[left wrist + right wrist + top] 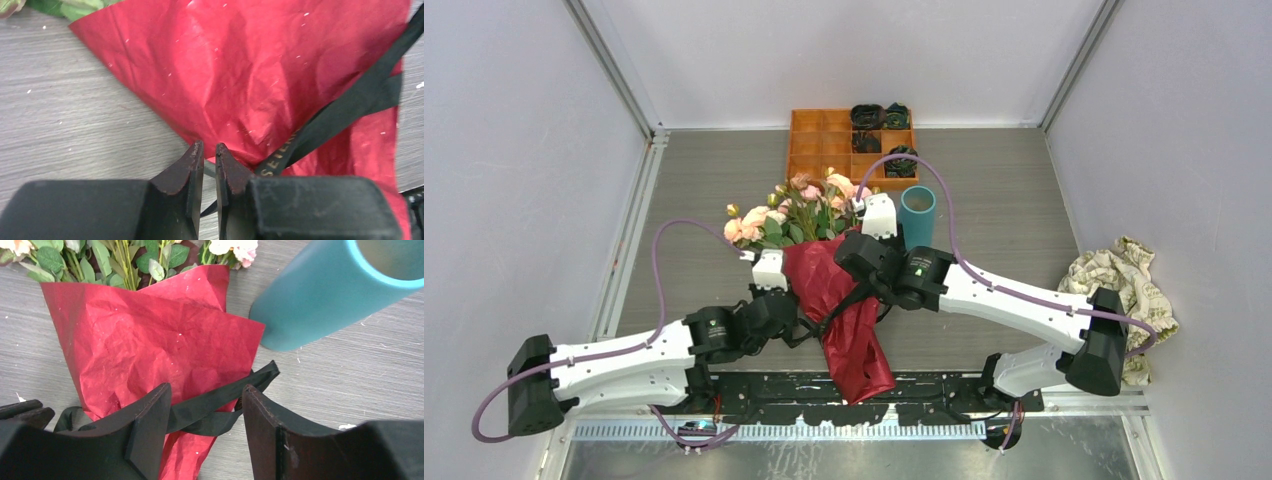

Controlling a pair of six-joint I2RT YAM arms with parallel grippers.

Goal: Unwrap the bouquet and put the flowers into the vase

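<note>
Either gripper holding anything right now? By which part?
Right gripper open, ribbon loose between its jaws. Left gripper nearly shut at the ribbon; grip unclear.

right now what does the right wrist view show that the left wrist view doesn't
Only right wrist: the vase, flowers above the red paper, and the right gripper, jaws wide with the black ribbon lying between them. Only left wrist: gold lettering on the ribbon. Both: the left gripper, jaws nearly together at the paper's edge; red paper, black ribbon, green leaves, grey table.
</note>
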